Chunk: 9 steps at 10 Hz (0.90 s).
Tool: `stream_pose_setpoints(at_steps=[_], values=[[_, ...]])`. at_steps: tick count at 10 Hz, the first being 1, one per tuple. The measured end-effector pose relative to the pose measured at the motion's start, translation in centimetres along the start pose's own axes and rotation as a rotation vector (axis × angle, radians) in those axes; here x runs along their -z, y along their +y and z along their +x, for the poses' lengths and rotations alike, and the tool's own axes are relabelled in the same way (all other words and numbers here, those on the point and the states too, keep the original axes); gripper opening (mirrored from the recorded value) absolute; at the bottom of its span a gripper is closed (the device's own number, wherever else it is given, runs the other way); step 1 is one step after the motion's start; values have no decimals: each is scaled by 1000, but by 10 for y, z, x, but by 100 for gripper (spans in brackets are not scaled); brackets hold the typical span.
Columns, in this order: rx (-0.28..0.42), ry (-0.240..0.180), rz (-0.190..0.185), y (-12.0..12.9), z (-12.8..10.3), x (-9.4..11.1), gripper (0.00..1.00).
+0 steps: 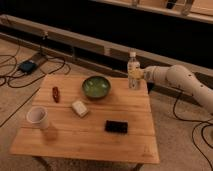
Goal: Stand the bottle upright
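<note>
The bottle (133, 70) is a small clear plastic one with a white cap and a whitish label band. It is upright above the far right corner of the wooden table (90, 132), its base well clear of the tabletop. My gripper (138, 74) reaches in from the right on a white arm (180, 80) and is shut on the bottle at its label band. The fingers are partly hidden behind the bottle.
On the table sit a green bowl (96, 86), a red object (56, 93), a white paper cup (38, 117), a pale block (79, 108) and a black flat device (116, 127). Cables (20, 67) lie on the floor at left and right.
</note>
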Motion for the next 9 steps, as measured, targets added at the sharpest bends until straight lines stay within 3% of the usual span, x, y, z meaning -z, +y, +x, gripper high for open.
stream_pose_setpoints(at_steps=[6, 9], values=[[-3, -2, -5, 1, -1, -1, 0], [4, -53, -61, 11, -9, -3, 0]])
